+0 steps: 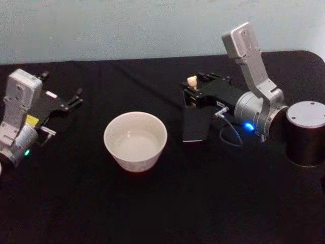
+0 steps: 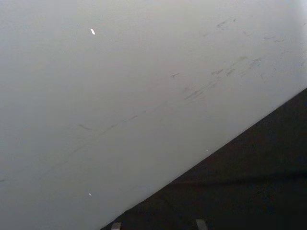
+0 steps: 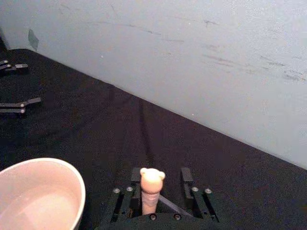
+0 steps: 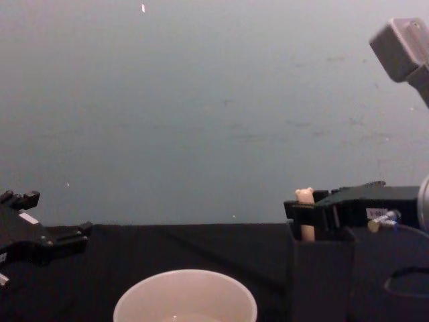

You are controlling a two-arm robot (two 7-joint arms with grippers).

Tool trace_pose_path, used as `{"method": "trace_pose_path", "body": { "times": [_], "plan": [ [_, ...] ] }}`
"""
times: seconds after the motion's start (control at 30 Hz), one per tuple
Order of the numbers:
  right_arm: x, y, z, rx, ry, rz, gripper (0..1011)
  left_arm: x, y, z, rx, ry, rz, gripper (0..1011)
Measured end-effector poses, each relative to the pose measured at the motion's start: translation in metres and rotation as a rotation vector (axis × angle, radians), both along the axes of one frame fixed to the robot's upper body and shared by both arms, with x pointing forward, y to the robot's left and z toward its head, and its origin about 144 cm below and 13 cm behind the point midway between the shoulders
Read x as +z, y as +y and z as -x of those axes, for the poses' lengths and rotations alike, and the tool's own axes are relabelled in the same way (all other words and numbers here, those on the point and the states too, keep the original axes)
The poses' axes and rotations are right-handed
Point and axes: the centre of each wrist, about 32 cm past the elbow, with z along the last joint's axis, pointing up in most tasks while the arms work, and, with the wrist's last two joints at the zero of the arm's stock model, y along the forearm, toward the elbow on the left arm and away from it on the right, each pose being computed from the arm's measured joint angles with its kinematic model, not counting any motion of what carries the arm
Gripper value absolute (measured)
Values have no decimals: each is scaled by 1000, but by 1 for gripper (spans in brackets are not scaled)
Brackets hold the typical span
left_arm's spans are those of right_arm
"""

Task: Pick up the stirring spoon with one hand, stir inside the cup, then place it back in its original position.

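Cream-beige and bear-topped, the slim stirring spoon stands in the dark grey square-mouthed box holder beside the wide cream-white cup. Our right gripper straddles its handle, jaws apart. We should centre, clamp squarely, then lift straight up. Our left gripper sits parked at the left, jaws spread.

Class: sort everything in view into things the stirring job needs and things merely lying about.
Needed: stirring spoon, cup, dark grey holder, right gripper open around the handle.
Not needed: left gripper parked at left, black table cover, pale wall.

Holder seemingly hides most of the stirring spoon
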Motion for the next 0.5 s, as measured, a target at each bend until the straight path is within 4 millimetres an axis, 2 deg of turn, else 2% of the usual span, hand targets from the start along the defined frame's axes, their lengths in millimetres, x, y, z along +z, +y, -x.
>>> {"method": "trace_pose_path", "body": {
  "times": [0.07, 0.17, 0.3, 0.5],
  "plan": [
    [0, 0, 0, 0, 0, 0, 447, 0, 0, 0, 0, 0, 0, 1001],
    [0, 0, 0, 0, 0, 0, 386, 0, 0, 0, 0, 0, 0, 1001],
    [0, 0, 0, 0, 0, 0, 239, 0, 0, 0, 0, 0, 0, 1001],
    [0, 0, 0, 0, 0, 0, 230, 0, 0, 0, 0, 0, 0, 1001]
  ]
}}
